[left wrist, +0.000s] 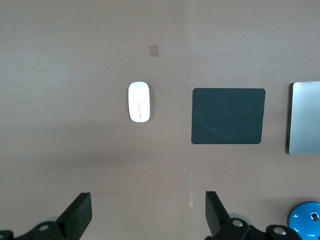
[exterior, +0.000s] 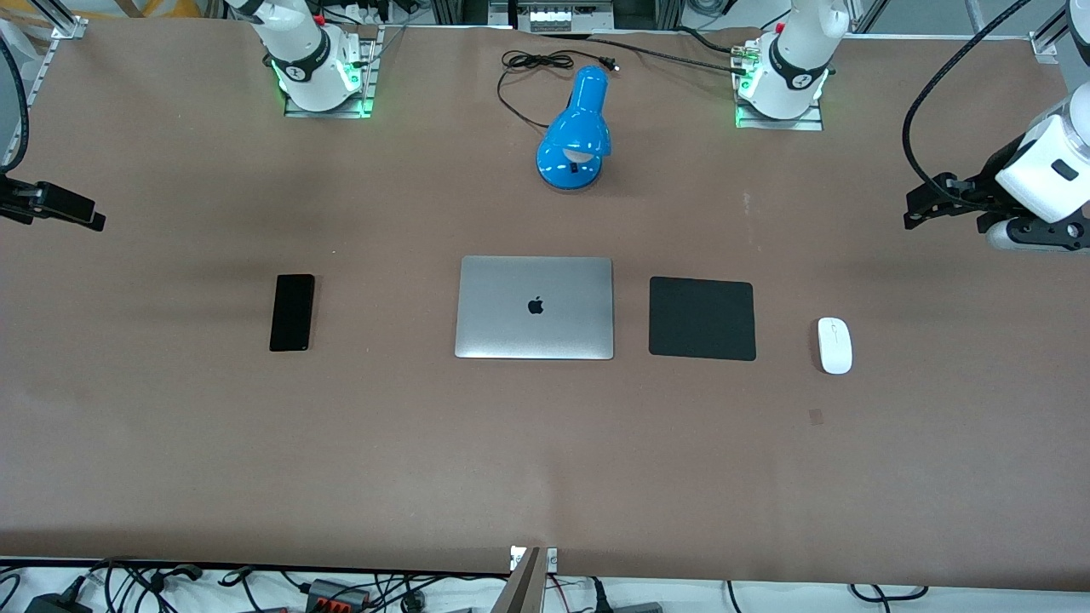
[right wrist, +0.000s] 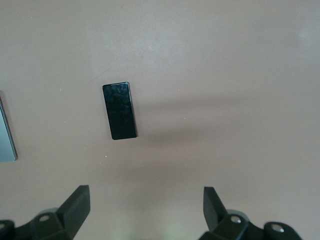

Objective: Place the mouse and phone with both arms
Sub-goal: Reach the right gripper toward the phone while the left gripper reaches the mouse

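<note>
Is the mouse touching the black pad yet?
Apart. The front view shows bare table between the mouse and the black pad; the left wrist view shows the same gap.

Even, bright overhead light throughout, with soft blurred shadows on the table and sharp focus.

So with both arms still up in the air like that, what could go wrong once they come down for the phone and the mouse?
The phone lies flat and thin on the table, so the open right gripper may struggle to get its fingers around it. The mouse is smooth and rounded, so it could slip from the open left gripper. The mouse also lies close to the black pad, which a careless reach might nudge.
</note>
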Robot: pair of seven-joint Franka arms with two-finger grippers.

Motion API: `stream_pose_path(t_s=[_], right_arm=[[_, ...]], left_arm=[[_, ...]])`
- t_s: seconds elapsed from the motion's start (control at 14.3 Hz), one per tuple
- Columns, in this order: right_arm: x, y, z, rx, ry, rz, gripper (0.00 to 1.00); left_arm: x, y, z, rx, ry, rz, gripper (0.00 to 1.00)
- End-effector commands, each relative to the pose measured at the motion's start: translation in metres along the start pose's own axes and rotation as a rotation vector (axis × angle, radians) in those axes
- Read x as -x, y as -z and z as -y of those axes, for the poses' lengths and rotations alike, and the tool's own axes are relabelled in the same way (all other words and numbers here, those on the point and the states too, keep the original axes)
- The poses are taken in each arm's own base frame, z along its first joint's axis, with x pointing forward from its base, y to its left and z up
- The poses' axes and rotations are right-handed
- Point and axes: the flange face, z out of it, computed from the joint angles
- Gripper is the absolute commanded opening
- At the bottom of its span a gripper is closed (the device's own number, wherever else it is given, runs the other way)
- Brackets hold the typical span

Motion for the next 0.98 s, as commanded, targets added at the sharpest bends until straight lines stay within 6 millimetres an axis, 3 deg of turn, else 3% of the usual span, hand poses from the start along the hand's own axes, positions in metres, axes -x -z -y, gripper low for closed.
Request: stream_pose_path(t_s=[0.0, 0.21, 0.42, 0.56, 0.7, 0.84, 0.91], right_arm=[[-0.003, 0.007, 0.0, -0.013, -0.001, -0.018, 1.0], [-0.003, 0.007, 0.0, -0.013, 0.001, -0.018, 1.0], [-0.007, -0.004, 0.003, -0.009, 0.027, 0.01, 1.0], [-0.018, -0.025, 0.006, -0.009, 0.027, 0.048, 1.0], [-0.039, -0.064, 0.008, -0.024, 0.026, 0.096, 1.0], [-0.064, -0.106, 0.026, -0.042, 0.047, 0.111, 1.0], [-0.078, -0.134, 0.045, -0.028, 0.077, 0.115, 1.0]], left_arm=[[0.004, 0.013, -0.002, -0.014, 0.004, -0.01, 1.0], [0.002, 0.013, 0.0, -0.013, 0.007, 0.005, 1.0], [-0.011, -0.012, -0.002, -0.011, -0.001, 0.065, 1.0], [-0.011, -0.018, 0.003, -0.008, 0.009, 0.092, 1.0], [-0.022, -0.037, 0.029, -0.003, 0.042, 0.126, 1.0], [-0.038, -0.084, 0.052, 0.008, 0.074, 0.217, 1.0], [-0.045, -0.103, 0.054, 0.006, 0.067, 0.239, 1.0]])
